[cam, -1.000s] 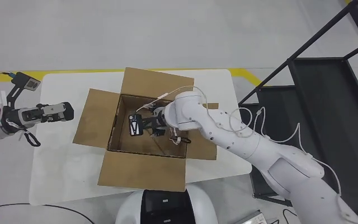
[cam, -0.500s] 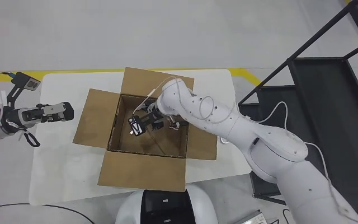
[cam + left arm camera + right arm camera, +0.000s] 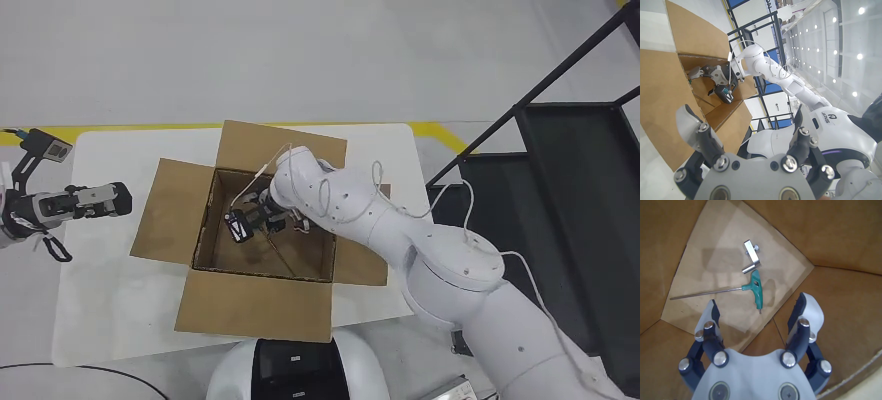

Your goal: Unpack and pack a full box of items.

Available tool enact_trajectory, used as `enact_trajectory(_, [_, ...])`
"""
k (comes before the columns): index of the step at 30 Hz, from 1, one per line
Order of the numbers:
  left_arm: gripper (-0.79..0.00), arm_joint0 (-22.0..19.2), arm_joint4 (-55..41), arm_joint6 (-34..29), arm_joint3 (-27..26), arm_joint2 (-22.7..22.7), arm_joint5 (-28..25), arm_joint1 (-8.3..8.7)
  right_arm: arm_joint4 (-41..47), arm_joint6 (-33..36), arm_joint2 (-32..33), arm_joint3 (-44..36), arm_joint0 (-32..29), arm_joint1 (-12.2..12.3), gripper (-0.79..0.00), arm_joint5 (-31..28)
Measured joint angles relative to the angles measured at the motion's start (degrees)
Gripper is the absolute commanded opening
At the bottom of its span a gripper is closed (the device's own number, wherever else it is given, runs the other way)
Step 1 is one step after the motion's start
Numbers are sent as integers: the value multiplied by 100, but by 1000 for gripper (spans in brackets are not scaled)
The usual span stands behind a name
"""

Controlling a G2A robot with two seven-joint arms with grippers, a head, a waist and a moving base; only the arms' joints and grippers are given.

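**Box** [image 3: 262, 300]: open, on desk [image 3: 100, 300].
**Contents, on the box floor:**
- Key [image 3: 757, 289]: T-shaped, green grip, thin steel shaft.
- Bracket [image 3: 751, 255]: steel, just beside the grip's end.

**Handling:** both are probably rigid and fairly light. The shaft lies flat and looks slick, so pinch the key across the green grip.
**Right gripper** [image 3: 757, 304]: spread, empty, inside the box above the key.
**Left gripper** [image 3: 742, 113]: spread, empty, outside the box.

Right claw [image 3: 757, 306] spread wide, pointing down; left claw [image 3: 742, 113] spread wide, held level, far out left
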Motion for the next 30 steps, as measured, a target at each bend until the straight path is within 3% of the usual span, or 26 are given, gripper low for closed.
enact_trajectory(2, [0,0,0,0,0,0,0,0,-48,-33,-13,206,-12,-106,-243,17])
enact_trajectory(3, [0,0,0,0,0,0,0,0,-80,-32,-13,335,-20,-174,-369,19])
enact_trajectory(5, [0,0,0,0,0,0,0,0,-119,-42,-12,509,-24,-269,-385,3])
enact_trajectory(7, [0,0,0,0,0,0,0,0,-156,-50,-8,683,-16,-370,-351,-13])
enact_trajectory(11, [0,0,0,0,0,0,0,0,-137,-9,14,992,7,-532,-434,43])
enact_trajectory(14, [0,0,0,0,0,0,0,0,-97,87,38,1185,20,-645,-434,33])
enact_trajectory(17, [0,0,0,0,0,0,0,0,-28,186,73,1339,28,-745,-416,6])
enact_trajectory(18, [0,0,0,0,0,0,0,0,2,230,89,1391,32,-782,-376,-1])
enact_trajectory(20, [0,0,0,0,0,0,0,0,42,281,111,1460,36,-834,-271,2])
enact_trajectory(23, [0,0,0,0,0,0,0,0,72,328,134,1543,46,-908,0,28])
enact_trajectory(30, [0,0,0,0,0,0,0,0,31,26,146,1549,111,-982,0,95])
